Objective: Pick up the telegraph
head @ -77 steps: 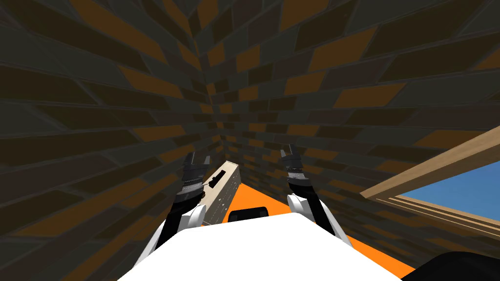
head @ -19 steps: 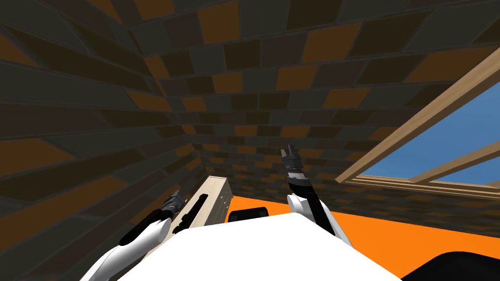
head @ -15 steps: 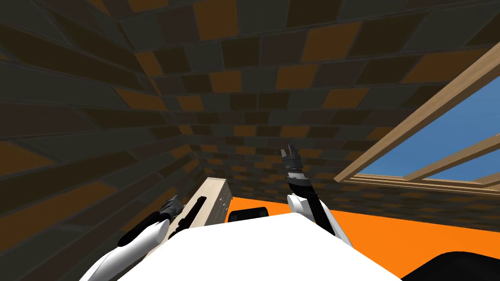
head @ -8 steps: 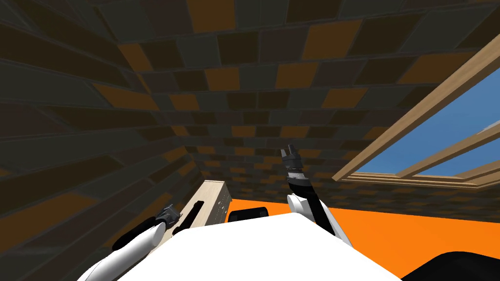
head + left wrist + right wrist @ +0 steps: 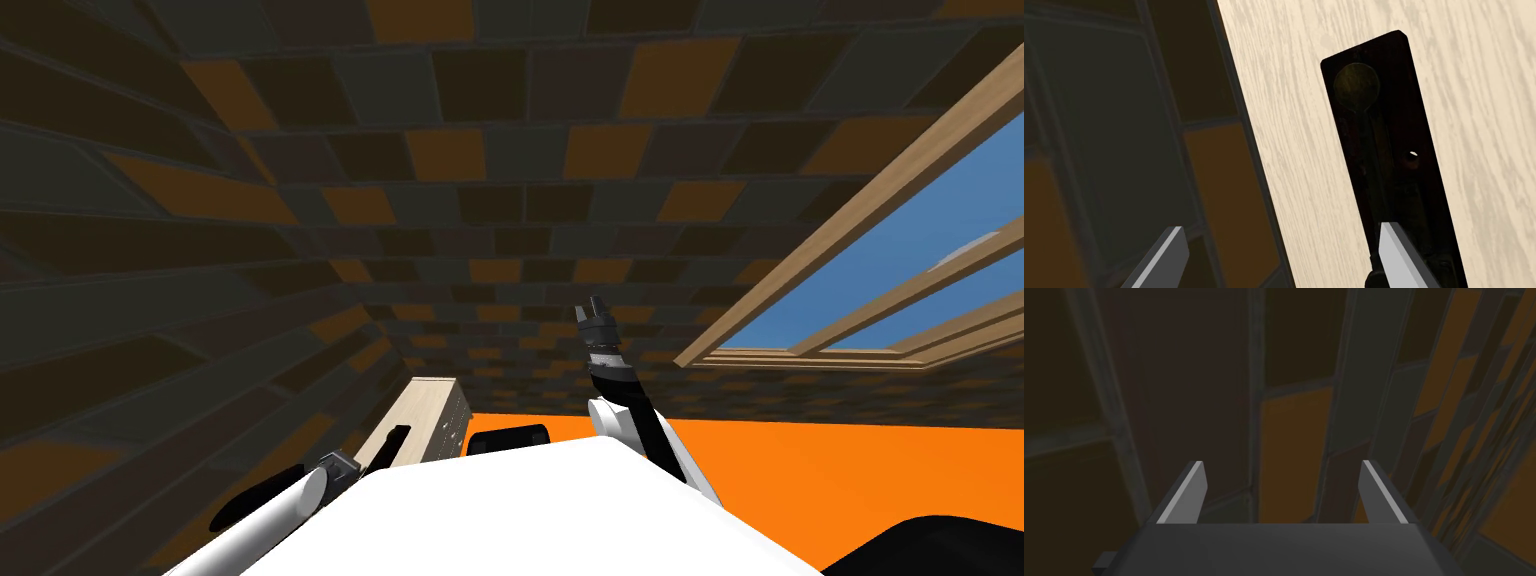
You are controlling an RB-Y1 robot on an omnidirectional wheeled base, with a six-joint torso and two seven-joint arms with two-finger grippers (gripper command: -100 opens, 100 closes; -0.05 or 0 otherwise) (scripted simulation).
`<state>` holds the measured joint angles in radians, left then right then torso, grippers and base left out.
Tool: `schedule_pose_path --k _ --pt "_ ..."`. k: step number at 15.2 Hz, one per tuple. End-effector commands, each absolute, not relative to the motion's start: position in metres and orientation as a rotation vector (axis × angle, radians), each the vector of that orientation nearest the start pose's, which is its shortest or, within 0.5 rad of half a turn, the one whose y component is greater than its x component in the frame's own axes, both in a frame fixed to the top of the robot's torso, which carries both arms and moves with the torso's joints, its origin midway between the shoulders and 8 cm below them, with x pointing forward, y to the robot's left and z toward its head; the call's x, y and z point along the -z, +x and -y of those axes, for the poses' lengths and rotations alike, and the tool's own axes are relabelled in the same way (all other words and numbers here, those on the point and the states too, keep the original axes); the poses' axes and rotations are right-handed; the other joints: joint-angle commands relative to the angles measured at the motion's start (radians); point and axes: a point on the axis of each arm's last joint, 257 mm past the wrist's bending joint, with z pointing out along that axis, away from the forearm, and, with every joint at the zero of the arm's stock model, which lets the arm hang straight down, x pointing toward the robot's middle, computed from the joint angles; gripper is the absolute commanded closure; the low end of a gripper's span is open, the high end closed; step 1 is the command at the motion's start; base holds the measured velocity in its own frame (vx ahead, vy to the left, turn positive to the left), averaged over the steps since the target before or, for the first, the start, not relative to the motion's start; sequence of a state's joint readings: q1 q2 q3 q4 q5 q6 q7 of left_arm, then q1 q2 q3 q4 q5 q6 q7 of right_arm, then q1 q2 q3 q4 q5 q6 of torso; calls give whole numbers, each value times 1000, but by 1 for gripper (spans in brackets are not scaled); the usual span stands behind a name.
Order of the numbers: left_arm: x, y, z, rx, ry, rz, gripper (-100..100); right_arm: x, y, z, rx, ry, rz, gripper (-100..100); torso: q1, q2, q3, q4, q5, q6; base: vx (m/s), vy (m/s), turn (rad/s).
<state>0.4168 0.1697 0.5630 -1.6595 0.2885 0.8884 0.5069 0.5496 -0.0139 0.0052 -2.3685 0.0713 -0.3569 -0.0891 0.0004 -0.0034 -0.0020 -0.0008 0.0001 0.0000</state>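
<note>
The telegraph (image 5: 1389,165) is a long dark plate with a round brass knob at its far end. It lies flat on the pale wood top of a cabinet (image 5: 1304,125), close to the brick wall. My left gripper (image 5: 1281,255) hovers open over its near end. One finger (image 5: 1396,252) is above the plate, the other (image 5: 1166,255) is past the cabinet's edge on the wall side. In the head view the telegraph (image 5: 393,445) lies on the cabinet (image 5: 432,395) just ahead of the left gripper (image 5: 335,468). My right gripper (image 5: 593,312) is raised beside the chest, open and empty (image 5: 1281,488).
A wall of dark and orange bricks (image 5: 480,200) runs behind and to the left of the cabinet, close to my left hand. A wood-framed window (image 5: 850,300) is on the right. The orange floor (image 5: 820,480) spreads to the right of the cabinet.
The head view has swung, so I have turned. My left hand has drawn back and down along the cabinet toward the telegraph's near end, still open. The right arm has held still.
</note>
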Motion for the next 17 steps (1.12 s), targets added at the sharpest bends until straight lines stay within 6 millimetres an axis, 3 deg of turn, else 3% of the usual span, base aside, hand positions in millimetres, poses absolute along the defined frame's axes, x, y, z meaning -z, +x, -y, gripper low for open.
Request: schedule_pose_path --k 1,10,15,17 --pt "470 179 -538 358 -2651 -513 -100 -20 348 276 -1298 725 -705 0 0 0 0 0 0 0 45 18 -66" --pt "501 129 -515 230 -2869 -348 -100 -20 348 276 -1298 725 -705 0 0 0 0 0 0 0 37 14 -61" --pt "510 112 -503 181 -2950 -280 -100 -20 348 276 -1298 725 -705 0 0 1 0 0 0 0 30 15 -48" --pt "516 117 -503 192 -2934 -299 -100 -20 348 276 -1298 725 -705 0 -1 1 1 0 0 0 13 11 10"
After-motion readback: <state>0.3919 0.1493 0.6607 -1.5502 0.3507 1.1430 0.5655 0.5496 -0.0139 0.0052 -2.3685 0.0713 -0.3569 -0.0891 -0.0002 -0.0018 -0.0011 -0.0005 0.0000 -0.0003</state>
